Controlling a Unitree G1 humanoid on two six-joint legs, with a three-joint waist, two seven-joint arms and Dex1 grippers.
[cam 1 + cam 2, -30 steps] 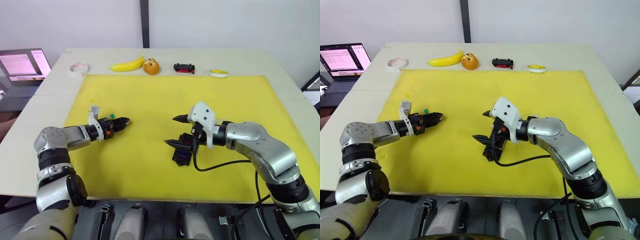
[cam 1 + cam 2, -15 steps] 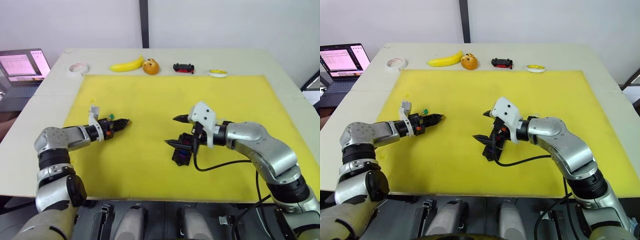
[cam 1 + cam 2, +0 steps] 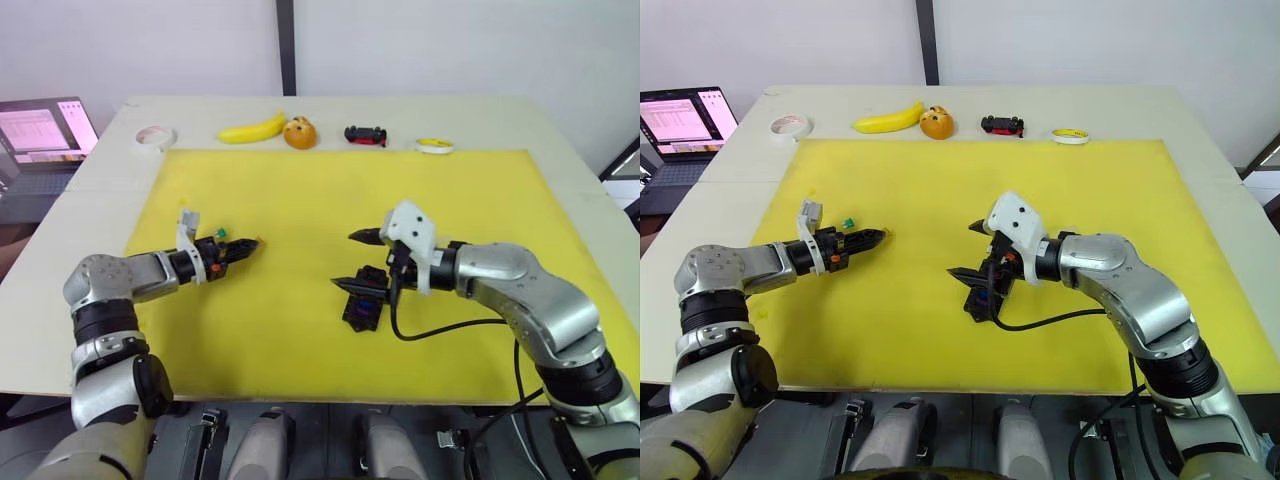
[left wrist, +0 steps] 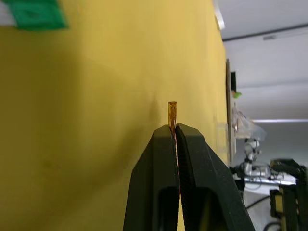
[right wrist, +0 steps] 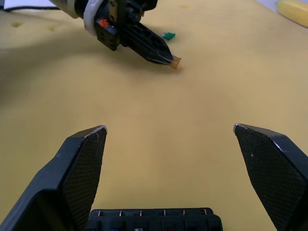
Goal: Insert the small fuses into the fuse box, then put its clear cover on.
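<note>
My left gripper (image 3: 253,243) hovers low over the left part of the yellow mat (image 3: 450,200), shut on a small olive-brown fuse (image 4: 172,110) that sticks out past its fingertips. A teal fuse (image 3: 849,222) lies on the mat just beside that gripper. The black fuse box (image 3: 363,308) sits near the mat's middle, with small coloured bits in its slots. My right gripper (image 3: 345,260) stands open right over the box, its fingers (image 5: 82,159) spread wide and holding nothing. The clear cover is out of view.
Along the table's far edge lie a white tape roll (image 3: 156,136), a banana (image 3: 252,130), an orange fruit (image 3: 301,133), a black-and-red toy car (image 3: 366,135) and a small yellow disc (image 3: 435,146). A laptop (image 3: 40,130) stands at the far left.
</note>
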